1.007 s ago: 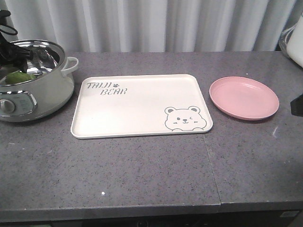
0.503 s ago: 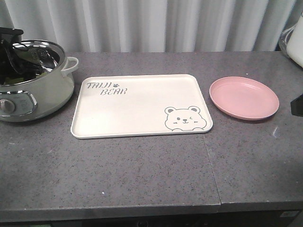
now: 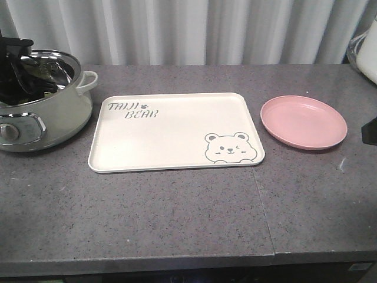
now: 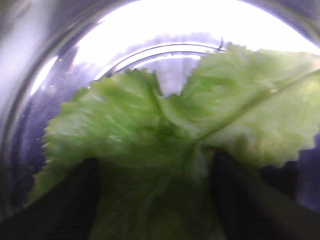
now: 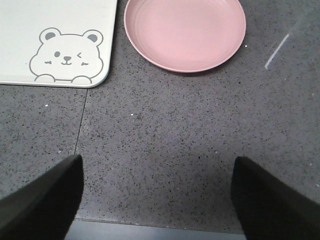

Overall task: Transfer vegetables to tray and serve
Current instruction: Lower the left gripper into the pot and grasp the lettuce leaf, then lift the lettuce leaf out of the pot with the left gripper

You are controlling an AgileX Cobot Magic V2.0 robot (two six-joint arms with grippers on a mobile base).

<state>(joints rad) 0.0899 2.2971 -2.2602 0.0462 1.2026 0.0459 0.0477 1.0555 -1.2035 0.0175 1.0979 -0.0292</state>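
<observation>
Closest in, it's bare grey countertop [image 3: 177,224], a seam running front to back through it. Over its right side hangs the right gripper [image 5: 157,167], its dark fingers [image 5: 45,200] spread wide above speckled stone, gripping no object. Just beyond those fingers comes the bear-face corner of the tray [image 5: 15,20], and beside that the pink plate [image 5: 185,30], a strip of counter between the two. From the front, the cream tray sits mid-counter, with its lettering at the far left and the bear at the near right. The plate is off its right edge, not touching. Over on the left stands the pale electric pot [image 3: 59,112], and the dark left arm [image 3: 12,59] reaches down into its shiny bowl. The wrist camera in there shows the left gripper [image 4: 155,167] parted, one finger on either side of the lettuce leaf [image 4: 125,120], which lies on the pot's steel bottom. The view is too blurred to say whether the fingers touch it. Right at the back hangs a pale curtain [image 3: 206,29].
</observation>
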